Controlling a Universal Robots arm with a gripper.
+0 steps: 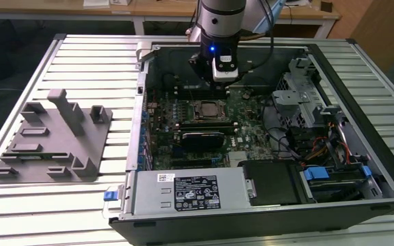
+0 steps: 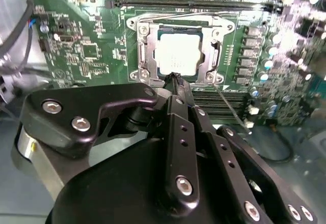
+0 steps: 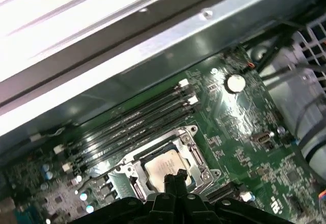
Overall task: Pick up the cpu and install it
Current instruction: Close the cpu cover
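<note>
**CPU seated in socket; gripper closed and empty over it**

Exterior view, going from its left to its right:

- A grey fixture (image 1: pixel 53 138) with upright posts lies on the slatted table (image 1: pixel 19 215), well apart from the work.
- An open computer case (image 1: pixel 142 102) comes next, with the green motherboard (image 1: pixel 245 128) flat inside it.
- The cpu (image 1: pixel 207 109) is near the middle of the board. Its silver top faces up and it lies level inside the metal frame of the socket (image 1: pixel 191 114). In both wrist views it looks square to that frame.
- The arm hangs over the board at the socket's far side. In the second wrist view the gripper (image 2: pixel 174 78) has its two black fingers pressed together tip to tip, with nothing between them. The tips are at the cpu's edge, but I cannot tell whether they touch it.
- The memory slots (image 3: pixel 137 124) run just beside the socket.
- A drive cage (image 1: pixel 307 97) and loose cables (image 1: pixel 320 148) are at the exterior view's right.
</note>
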